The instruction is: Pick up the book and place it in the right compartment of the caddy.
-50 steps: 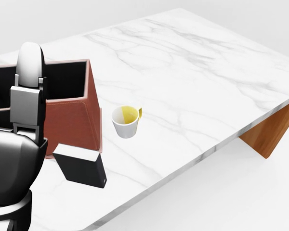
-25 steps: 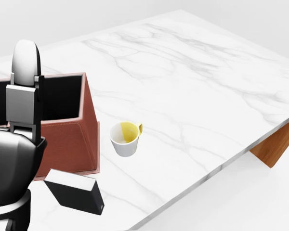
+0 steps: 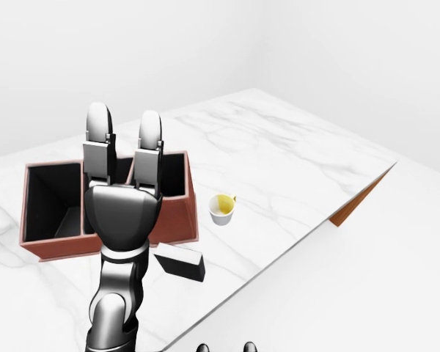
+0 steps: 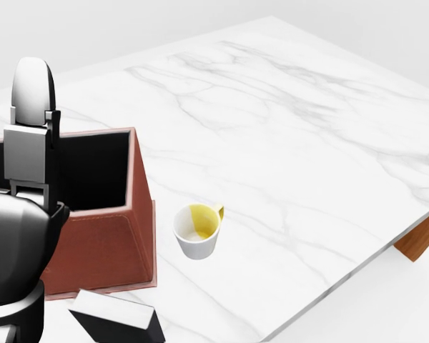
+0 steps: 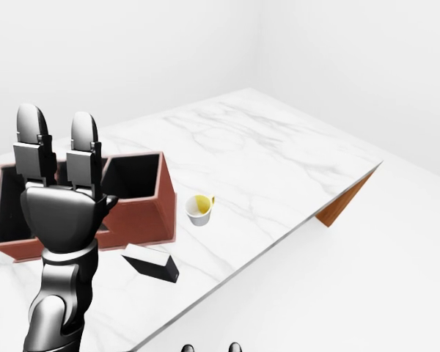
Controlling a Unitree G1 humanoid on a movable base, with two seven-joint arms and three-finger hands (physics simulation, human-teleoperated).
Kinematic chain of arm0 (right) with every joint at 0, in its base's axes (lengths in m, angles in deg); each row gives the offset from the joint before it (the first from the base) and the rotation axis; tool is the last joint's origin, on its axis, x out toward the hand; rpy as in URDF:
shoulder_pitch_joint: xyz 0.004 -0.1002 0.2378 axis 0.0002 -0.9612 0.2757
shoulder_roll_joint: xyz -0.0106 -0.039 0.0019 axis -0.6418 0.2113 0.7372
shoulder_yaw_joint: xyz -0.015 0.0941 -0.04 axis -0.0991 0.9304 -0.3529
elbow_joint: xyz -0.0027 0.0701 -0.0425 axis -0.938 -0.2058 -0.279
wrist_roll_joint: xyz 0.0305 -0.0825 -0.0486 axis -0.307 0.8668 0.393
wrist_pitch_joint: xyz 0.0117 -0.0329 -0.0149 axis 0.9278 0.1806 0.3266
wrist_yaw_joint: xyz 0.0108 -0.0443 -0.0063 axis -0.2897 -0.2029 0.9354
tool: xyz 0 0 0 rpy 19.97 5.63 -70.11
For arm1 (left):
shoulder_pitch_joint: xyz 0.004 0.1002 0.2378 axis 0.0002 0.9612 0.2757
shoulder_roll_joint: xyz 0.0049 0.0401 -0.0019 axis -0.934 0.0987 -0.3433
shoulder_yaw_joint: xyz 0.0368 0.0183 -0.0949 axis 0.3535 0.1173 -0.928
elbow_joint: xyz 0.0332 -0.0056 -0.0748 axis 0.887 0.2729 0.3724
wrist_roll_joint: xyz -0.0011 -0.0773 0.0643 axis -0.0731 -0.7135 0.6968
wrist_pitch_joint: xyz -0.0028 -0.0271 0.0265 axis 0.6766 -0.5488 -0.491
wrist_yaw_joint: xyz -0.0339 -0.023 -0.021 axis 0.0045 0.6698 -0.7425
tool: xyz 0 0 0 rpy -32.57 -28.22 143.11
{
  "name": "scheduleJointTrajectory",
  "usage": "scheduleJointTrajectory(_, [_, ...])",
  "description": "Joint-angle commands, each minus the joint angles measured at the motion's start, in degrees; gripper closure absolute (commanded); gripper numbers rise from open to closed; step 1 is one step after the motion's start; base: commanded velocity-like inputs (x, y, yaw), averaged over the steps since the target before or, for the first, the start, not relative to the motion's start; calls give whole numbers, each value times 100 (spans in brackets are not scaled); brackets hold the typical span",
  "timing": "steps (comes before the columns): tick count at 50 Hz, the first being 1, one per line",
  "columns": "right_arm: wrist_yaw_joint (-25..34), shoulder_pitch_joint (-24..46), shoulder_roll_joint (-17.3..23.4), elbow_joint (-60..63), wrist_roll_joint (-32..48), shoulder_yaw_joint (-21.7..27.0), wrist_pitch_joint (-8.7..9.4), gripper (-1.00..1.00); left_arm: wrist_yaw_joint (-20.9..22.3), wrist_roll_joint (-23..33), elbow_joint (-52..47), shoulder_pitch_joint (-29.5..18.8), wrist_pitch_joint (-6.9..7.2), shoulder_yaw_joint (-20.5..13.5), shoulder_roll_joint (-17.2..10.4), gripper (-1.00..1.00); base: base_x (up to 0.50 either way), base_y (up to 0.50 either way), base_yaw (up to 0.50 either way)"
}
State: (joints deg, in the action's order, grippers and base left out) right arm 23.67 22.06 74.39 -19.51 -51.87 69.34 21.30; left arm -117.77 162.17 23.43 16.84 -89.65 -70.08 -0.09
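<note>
The left hand [image 3: 123, 192] is held up high with its back to the cameras, fingers [image 3: 149, 139] straight and spread, so it's open and holding nothing. The forearm rises almost vertical from the bottom of the left-eye view, and the hand sits right across the caddy [image 3: 177, 213], hiding part of it. The book [image 3: 180, 262] stands upright on the marble table [image 3: 293, 169], just below the caddy's right end and close to the table's edge. My worry: a sloppy reach down could nudge the book off that edge or bump the little cup [image 3: 221, 209] nearby. The right hand [image 3: 224, 347] barely peeks in at the bottom, can't tell its state.
</note>
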Motion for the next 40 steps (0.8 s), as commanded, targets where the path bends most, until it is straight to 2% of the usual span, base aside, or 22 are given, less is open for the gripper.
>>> scheduleJointTrajectory(1, [17,-2,-9,4,19,0,0,-100,0,-15,-19,11,0,-1,-3,-100,21,13,0])
scheduleJointTrajectory(14, [-28,1,7,4,36,0,0,-100,0,2,-37,9,0,8,2,-100,20,12,0])
scheduleJointTrajectory(40, [-82,20,29,-28,50,0,0,-100,0,-10,3,0,0,1,-2,-100,7,-4,0])
